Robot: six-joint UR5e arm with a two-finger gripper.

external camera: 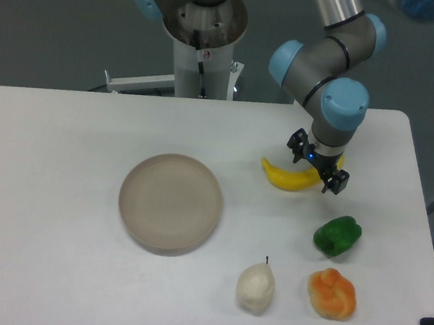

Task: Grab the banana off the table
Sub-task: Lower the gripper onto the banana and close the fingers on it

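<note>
Under gripper (316, 167): banana (287, 178) on table (57, 191), right end hidden; grip unclear.

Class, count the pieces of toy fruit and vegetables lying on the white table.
4: banana under the end effector; green pepper below it; orange fruit front right; whitish pear beside it.

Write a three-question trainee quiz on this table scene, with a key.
1. True or false: the banana lies on the round plate.
2. Which item sits nearest the front edge of the table? A) green pepper B) orange fruit C) banana
3. Fill in: the claw is positioned over the banana's ____ end, as the camera sees it.

Key: 1 false, it lies on the table; 2 B; 3 right.
</note>
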